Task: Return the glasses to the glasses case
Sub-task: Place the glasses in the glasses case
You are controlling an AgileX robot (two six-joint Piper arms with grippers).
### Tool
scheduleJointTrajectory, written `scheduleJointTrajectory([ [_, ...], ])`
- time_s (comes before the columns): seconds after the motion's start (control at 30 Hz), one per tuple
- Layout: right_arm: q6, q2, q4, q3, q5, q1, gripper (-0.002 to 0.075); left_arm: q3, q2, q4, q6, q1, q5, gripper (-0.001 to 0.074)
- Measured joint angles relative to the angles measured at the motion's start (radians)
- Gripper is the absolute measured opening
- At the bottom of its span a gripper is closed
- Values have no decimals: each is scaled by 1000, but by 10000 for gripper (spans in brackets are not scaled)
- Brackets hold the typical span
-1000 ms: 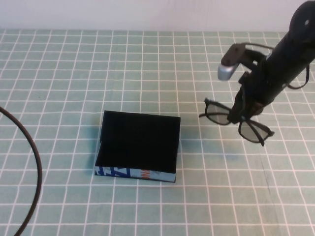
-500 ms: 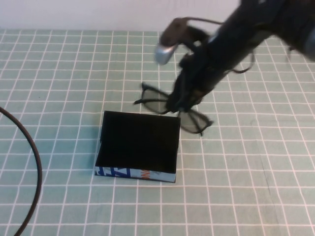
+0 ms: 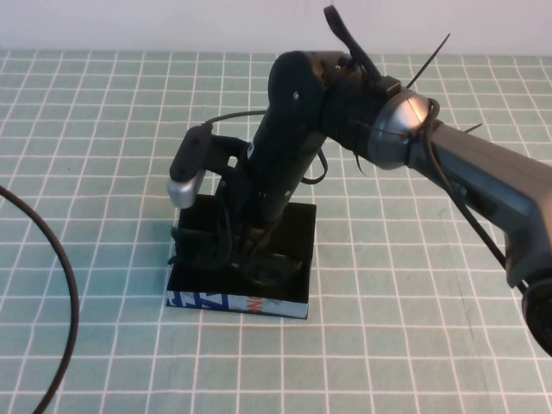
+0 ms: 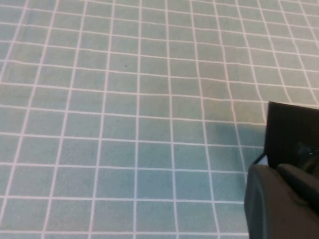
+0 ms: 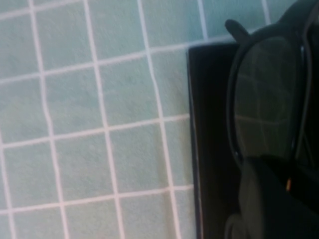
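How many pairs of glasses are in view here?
1: the glasses are over the open glasses case, held in the right gripper. The left gripper is out of the high view.

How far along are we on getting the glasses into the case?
Done: the glasses are picked up and carried over the open glasses case. In hand: the right gripper holds them low over the case's dark interior, shut on the frame. Left: release them inside, withdraw, and close the lid if required. The left gripper is not visible in the high view; its wrist camera looks at the mat beside the case.
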Motion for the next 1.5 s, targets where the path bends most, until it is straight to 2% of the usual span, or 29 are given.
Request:
scheduleJointTrajectory([
  [0.57, -28, 18, -45, 0, 0, 0, 22, 0, 0, 0, 0, -23, 0, -2],
  [0.9, -45, 18, -21, 0, 0, 0, 76, 0, 0, 0, 0, -25, 0, -2],
  [1.2, -45, 18, -20, 0, 0, -2, 83, 0, 0, 0, 0, -25, 0, -2],
  [1.5, 133, 18, 53, -61, 0, -36, -1, 2, 66, -5, 58, -25, 11, -2],
])
